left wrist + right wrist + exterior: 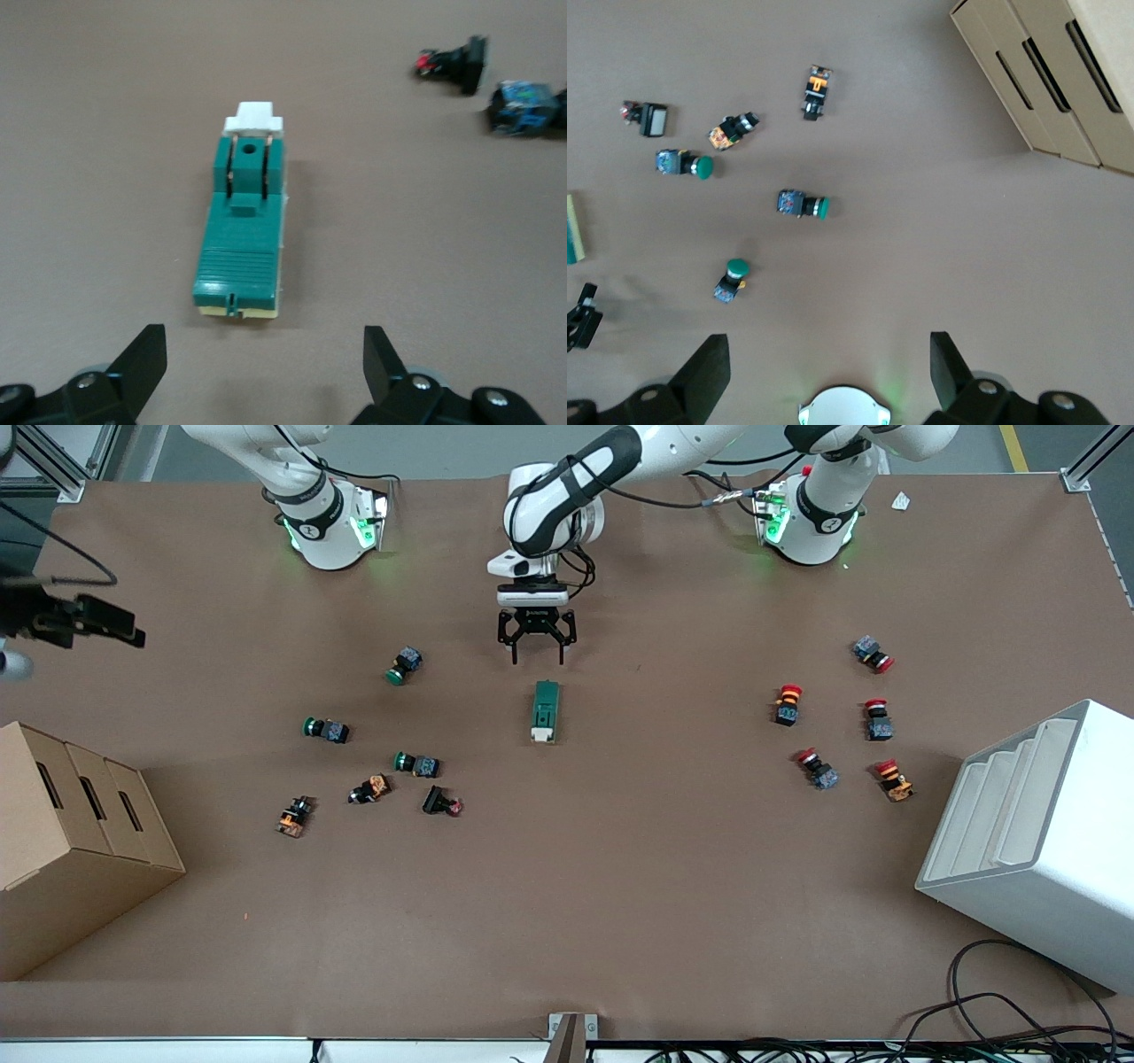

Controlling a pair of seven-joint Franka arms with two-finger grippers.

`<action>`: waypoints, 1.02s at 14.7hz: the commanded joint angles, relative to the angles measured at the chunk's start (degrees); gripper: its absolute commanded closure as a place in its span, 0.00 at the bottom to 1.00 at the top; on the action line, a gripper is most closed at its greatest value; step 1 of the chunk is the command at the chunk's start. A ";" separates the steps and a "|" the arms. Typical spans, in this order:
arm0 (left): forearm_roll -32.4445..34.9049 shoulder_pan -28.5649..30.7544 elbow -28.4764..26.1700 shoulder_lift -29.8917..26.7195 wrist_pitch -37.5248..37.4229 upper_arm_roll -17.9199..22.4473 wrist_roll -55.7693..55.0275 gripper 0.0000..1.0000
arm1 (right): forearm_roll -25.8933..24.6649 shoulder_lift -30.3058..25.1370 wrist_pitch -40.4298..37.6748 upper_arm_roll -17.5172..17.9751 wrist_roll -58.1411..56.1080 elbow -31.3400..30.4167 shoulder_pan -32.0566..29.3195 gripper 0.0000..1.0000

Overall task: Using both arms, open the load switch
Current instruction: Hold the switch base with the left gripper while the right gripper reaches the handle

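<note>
The load switch (545, 710) lies flat mid-table, a dark-green block with its white lever (542, 735) at the end nearer the front camera. In the left wrist view the load switch (241, 239) fills the centre, with its white lever (253, 118) at the end away from the fingers. My left gripper (536, 660) hangs open over bare table just off the switch's green end, touching nothing; in its own view the left gripper (263, 350) is apart from the block. My right gripper (828, 372) is open and empty, high over the table.
Green-capped push buttons (406, 664) and small parts lie scattered toward the right arm's end, red-capped ones (787, 703) toward the left arm's end. A cardboard box (71, 841) and a white stepped bin (1036, 841) stand at the table's two ends.
</note>
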 commanded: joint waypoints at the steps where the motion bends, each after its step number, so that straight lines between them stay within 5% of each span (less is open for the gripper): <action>1: 8.73 0.14 -1.21 2.34 -2.75 0.22 -6.21 0.02 | -2.57 6.57 2.91 0.71 -0.72 2.52 -1.25 0.00; 8: 13.59 -1.53 -0.51 6.48 -12.70 0.66 -6.66 0.01 | 6.03 7.55 7.48 0.97 13.48 -2.04 2.42 0.00; 15: 13.67 -1.88 -0.24 7.80 -12.88 0.66 -6.84 0.01 | 9.79 14.56 15.21 0.97 61.95 -4.52 22.27 0.00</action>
